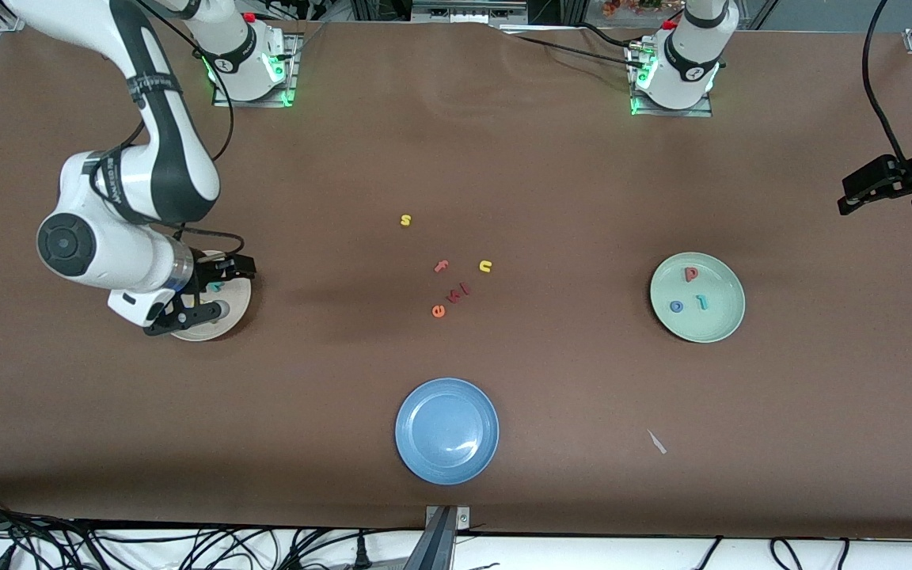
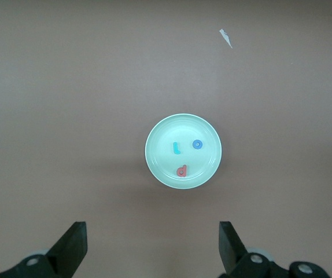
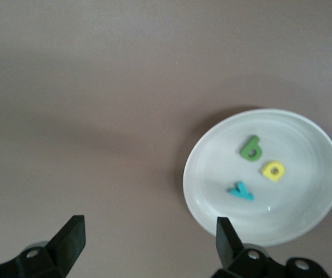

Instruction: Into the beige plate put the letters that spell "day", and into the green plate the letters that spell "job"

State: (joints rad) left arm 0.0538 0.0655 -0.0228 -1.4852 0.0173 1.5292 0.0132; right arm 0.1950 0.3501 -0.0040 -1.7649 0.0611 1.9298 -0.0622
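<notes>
Resting: three letters (image 3: 253, 168) in beige plate (image 3: 305, 226), three letters (image 1: 690, 289) in green plate (image 1: 729, 321).

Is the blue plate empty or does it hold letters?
Empty. The blue plate shows only its bare inside; no letters lie in it.

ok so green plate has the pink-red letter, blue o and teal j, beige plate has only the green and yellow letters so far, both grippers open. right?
Not quite: the beige plate holds three letters, green, yellow and the teal Y, as the right wrist view shows. The rest stands: green plate holds all three, and the left gripper and right gripper are open.
</notes>
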